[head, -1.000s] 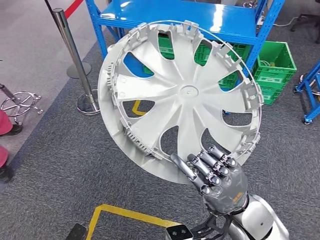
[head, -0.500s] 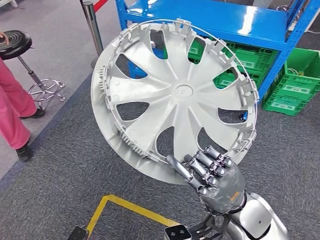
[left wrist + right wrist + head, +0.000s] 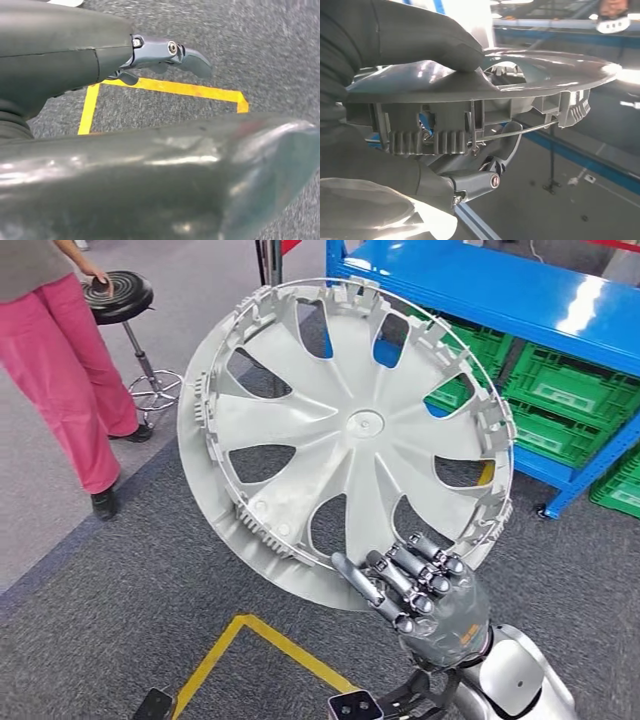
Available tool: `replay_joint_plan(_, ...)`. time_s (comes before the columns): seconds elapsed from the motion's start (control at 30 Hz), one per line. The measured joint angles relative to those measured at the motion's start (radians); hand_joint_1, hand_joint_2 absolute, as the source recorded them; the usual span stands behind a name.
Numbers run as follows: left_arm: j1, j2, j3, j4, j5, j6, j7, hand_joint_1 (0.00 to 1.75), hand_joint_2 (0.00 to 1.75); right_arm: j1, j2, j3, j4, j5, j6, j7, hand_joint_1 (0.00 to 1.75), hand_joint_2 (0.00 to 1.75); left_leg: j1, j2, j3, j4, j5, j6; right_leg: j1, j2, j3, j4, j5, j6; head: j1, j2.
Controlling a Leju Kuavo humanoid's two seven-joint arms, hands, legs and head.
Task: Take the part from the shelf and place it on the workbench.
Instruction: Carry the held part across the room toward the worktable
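The part is a large silver wheel cover [image 3: 355, 430] with curved spokes and a wire ring round its clipped back. My right hand [image 3: 423, 595] grips it at the lower rim and holds it up, tilted, in front of me over the carpet. In the right wrist view the thumb [image 3: 414, 35] presses on one face of the wheel cover [image 3: 546, 70] and the fingers [image 3: 486, 177] hook under the ribbed rim. My left hand [image 3: 113, 55] hangs over the grey floor with a finger [image 3: 177, 50] stretched out and nothing in it.
A blue shelf [image 3: 483, 290] stands at the upper right with green crates [image 3: 558, 400] beneath it. A person in pink trousers [image 3: 68, 360] stands at the left with a hand on a black stool [image 3: 117, 290]. Yellow tape [image 3: 256, 635] marks the carpet near my feet.
The camera has swung left: the shelf and crates slid to the right, and the person and stool came into view at the left. My right hand's hold on the wheel cover is unchanged.
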Motion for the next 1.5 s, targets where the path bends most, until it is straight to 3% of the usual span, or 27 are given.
replay_joint_plan(0.07,0.0,0.0,0.0,0.0,0.001,0.0,0.0,0.0,0.0,0.0,0.0,-0.001,-0.002,0.001,0.0,-0.002,1.75,1.75,0.002,-0.024,-0.013,0.005,0.006,-0.014,-0.002,0.025,0.017,-0.034,0.0,-0.007,-0.002,0.0)
replay_joint_plan(0.13,0.003,0.0,-0.001,0.0,0.002,-0.001,0.0,0.0,0.0,-0.001,0.0,-0.001,-0.003,0.001,-0.001,-0.003,1.75,1.75,0.006,-0.038,-0.022,0.006,0.011,-0.026,-0.001,0.001,0.022,-0.04,0.003,-0.018,-0.003,0.0)
replay_joint_plan(0.2,0.004,0.001,-0.002,0.0,0.003,-0.002,0.0,0.0,0.0,-0.002,0.001,-0.002,-0.004,0.001,-0.001,-0.006,1.75,1.75,0.004,0.003,-0.041,0.045,-0.016,-0.036,-0.004,-0.029,0.027,-0.047,0.007,-0.031,-0.01,0.0)
replay_joint_plan(0.27,0.0,0.001,-0.003,0.0,0.008,-0.007,0.0,0.0,0.0,-0.002,0.001,-0.002,-0.005,0.002,-0.001,-0.012,1.75,1.75,0.005,0.063,-0.093,0.157,-0.076,-0.047,-0.003,-0.062,0.029,-0.049,0.006,-0.04,-0.017,0.0)
replay_joint_plan(0.33,-0.001,0.0,-0.004,0.0,0.014,-0.013,0.0,0.0,0.0,-0.002,0.002,-0.003,-0.006,0.002,-0.001,-0.021,1.75,1.75,0.013,0.083,-0.139,0.262,-0.114,-0.055,-0.002,-0.095,0.03,-0.048,0.003,-0.042,-0.018,0.0)
replay_joint_plan(0.37,0.0,-0.001,-0.005,0.0,0.016,-0.015,0.0,0.0,0.0,-0.002,0.002,-0.003,-0.006,0.002,-0.001,-0.026,1.75,1.75,0.016,0.087,-0.141,0.272,-0.108,-0.057,-0.001,-0.11,0.031,-0.048,0.002,-0.042,-0.018,0.0)
replay_joint_plan(0.43,0.001,-0.001,-0.005,0.0,0.021,-0.016,0.0,0.0,0.0,-0.002,0.003,-0.003,-0.006,0.002,-0.001,-0.034,1.75,1.75,0.019,0.104,-0.088,0.179,-0.052,-0.058,-0.002,-0.136,0.035,-0.048,-0.003,-0.038,-0.018,0.0)
replay_joint_plan(0.47,0.0,-0.001,-0.004,0.0,0.022,-0.017,0.0,0.0,0.0,-0.002,0.004,-0.003,-0.007,0.002,-0.001,-0.037,1.75,1.75,0.015,0.126,-0.05,0.112,-0.029,-0.056,0.0,-0.148,0.038,-0.048,-0.006,-0.033,-0.018,0.0)
replay_joint_plan(0.5,-0.001,-0.001,-0.004,0.0,0.023,-0.017,-0.001,0.0,0.0,-0.002,0.005,-0.004,-0.009,0.002,-0.001,-0.039,1.75,1.75,0.011,0.146,-0.021,0.057,-0.013,-0.051,0.002,-0.159,0.041,-0.048,-0.01,-0.027,-0.019,0.0)
replay_joint_plan(0.57,-0.002,-0.001,-0.004,0.0,0.023,-0.017,-0.002,0.0,0.0,-0.003,0.006,-0.004,-0.011,0.001,-0.001,-0.041,1.75,1.75,0.001,0.165,-0.002,0.013,-0.015,-0.038,0.009,-0.18,0.045,-0.05,-0.015,-0.016,-0.019,0.0)
replay_joint_plan(0.63,0.002,-0.001,-0.004,0.0,0.025,-0.018,-0.002,0.0,0.0,-0.005,0.006,-0.006,-0.012,0.001,-0.001,-0.042,1.75,1.75,0.001,0.144,-0.003,0.007,-0.014,-0.023,0.008,-0.192,0.051,-0.054,-0.02,-0.004,-0.018,0.0)
replay_joint_plan(0.7,0.004,-0.001,-0.004,0.0,0.028,-0.018,-0.002,0.0,0.0,-0.005,0.007,-0.01,-0.013,0.0,-0.001,-0.043,1.75,1.75,0.005,0.122,0.0,0.0,-0.011,-0.008,0.004,-0.153,0.039,-0.024,-0.047,0.002,-0.018,0.0)
replay_joint_plan(0.77,0.0,-0.001,-0.004,0.0,0.031,-0.018,-0.002,0.0,0.0,-0.005,0.007,-0.012,-0.014,-0.001,-0.001,-0.046,1.75,1.75,0.006,0.1,0.001,-0.002,-0.01,0.002,0.003,-0.097,-0.015,0.086,-0.102,0.0,-0.015,0.0)
replay_joint_plan(0.83,-0.003,-0.002,-0.004,0.0,0.032,-0.019,-0.003,0.0,0.0,-0.003,0.007,-0.013,-0.014,-0.001,-0.001,-0.051,1.75,1.75,0.003,0.074,0.002,-0.001,-0.011,0.007,0.006,-0.077,-0.086,0.21,-0.139,-0.003,-0.013,0.0)
replay_joint_plan(0.87,-0.003,-0.002,-0.004,0.0,0.032,-0.019,-0.003,0.0,0.0,-0.003,0.007,-0.013,-0.014,-0.001,-0.001,-0.054,1.75,1.75,0.001,0.059,0.003,-0.001,-0.011,0.008,0.007,-0.074,-0.105,0.232,-0.132,-0.005,-0.013,0.0)
replay_joint_plan(0.9,-0.002,-0.002,-0.004,0.0,0.033,-0.02,-0.003,0.0,0.0,-0.002,0.007,-0.013,-0.014,-0.002,-0.001,-0.056,1.75,1.75,0.0,0.045,0.004,-0.001,-0.011,0.008,0.008,-0.072,-0.105,0.213,-0.105,-0.008,-0.013,0.0)
replay_joint_plan(0.93,-0.002,-0.003,-0.004,0.0,0.033,-0.021,-0.003,0.0,0.0,-0.002,0.007,-0.014,-0.014,-0.002,-0.001,-0.058,1.75,1.75,0.0,0.03,0.006,-0.001,-0.012,0.008,0.008,-0.065,-0.087,0.158,-0.063,-0.012,-0.013,0.0)
replay_joint_plan(1.0,-0.002,-0.003,-0.004,0.0,0.034,-0.021,-0.003,0.0,0.0,-0.002,0.007,-0.016,-0.014,-0.002,-0.002,-0.06,1.75,1.75,-0.001,0.002,0.007,0.002,-0.013,0.004,0.005,-0.023,-0.033,0.027,0.001,-0.019,-0.014,0.0)
replay_joint_plan(1.07,-0.002,-0.002,-0.004,0.0,0.034,-0.021,-0.003,0.0,0.0,-0.002,0.008,-0.018,-0.016,-0.002,-0.002,-0.06,1.75,1.75,0.003,-0.022,0.0,0.004,-0.011,-0.006,0.004,0.006,-0.002,-0.033,0.016,-0.023,-0.015,0.0)
replay_joint_plan(1.13,0.001,-0.002,-0.005,0.0,0.034,-0.022,-0.003,0.0,0.0,-0.003,0.009,-0.019,-0.018,-0.002,-0.003,-0.061,1.75,1.75,0.007,-0.041,-0.005,0.002,-0.007,-0.018,0.007,-0.01,0.005,-0.041,0.018,-0.029,-0.016,0.0)
replay_joint_plan(1.2,0.004,-0.002,-0.005,0.0,0.034,-0.021,-0.003,0.0,0.0,-0.002,0.01,-0.02,-0.019,-0.003,-0.003,-0.061,1.75,1.75,0.005,-0.003,-0.016,0.026,-0.023,-0.03,0.005,-0.035,0.015,-0.051,0.021,-0.039,-0.022,0.0)
replay_joint_plan(1.27,0.001,-0.002,-0.005,0.0,0.035,-0.021,-0.003,0.0,0.0,-0.002,0.012,-0.021,-0.02,-0.002,-0.003,-0.061,1.75,1.75,0.003,0.061,-0.059,0.121,-0.075,-0.042,0.005,-0.065,0.024,-0.056,0.019,-0.048,-0.028,0.0)
replay_joint_plan(1.33,-0.002,-0.003,-0.006,0.0,0.035,-0.021,-0.003,0.0,0.0,-0.001,0.013,-0.023,-0.02,-0.002,-0.003,-0.061,1.75,1.75,0.009,0.083,-0.121,0.246,-0.124,-0.051,0.006,-0.094,0.027,-0.056,0.015,-0.051,-0.029,0.0)
replay_joint_plan(1.37,-0.001,-0.003,-0.006,0.0,0.035,-0.021,-0.003,0.0,0.0,-0.001,0.014,-0.023,-0.02,-0.002,-0.003,-0.062,1.75,1.75,0.011,0.086,-0.136,0.276,-0.128,-0.053,0.007,-0.108,0.028,-0.056,0.013,-0.051,-0.029,0.0)
replay_joint_plan(1.4,0.0,-0.004,-0.006,0.0,0.035,-0.021,-0.003,0.0,0.0,-0.001,0.014,-0.023,-0.02,-0.002,-0.003,-0.062,1.75,1.75,0.013,0.088,-0.132,0.268,-0.112,-0.054,0.007,-0.121,0.031,-0.056,0.01,-0.051,-0.029,0.0)
replay_joint_plan(1.43,0.001,-0.003,-0.006,0.0,0.035,-0.021,-0.003,0.0,0.0,-0.001,0.014,-0.022,-0.02,-0.002,-0.003,-0.062,1.75,1.75,0.013,0.094,-0.108,0.221,-0.081,-0.053,0.007,-0.133,0.034,-0.056,0.007,-0.05,-0.029,0.0)
replay_joint_plan(1.5,0.001,-0.003,-0.006,0.0,0.035,-0.021,-0.003,0.0,0.0,-0.001,0.015,-0.022,-0.02,-0.003,-0.003,-0.063,1.75,1.75,0.004,0.143,-0.036,0.084,-0.021,-0.044,0.011,-0.157,0.043,-0.056,-0.002,-0.044,-0.03,0.0)
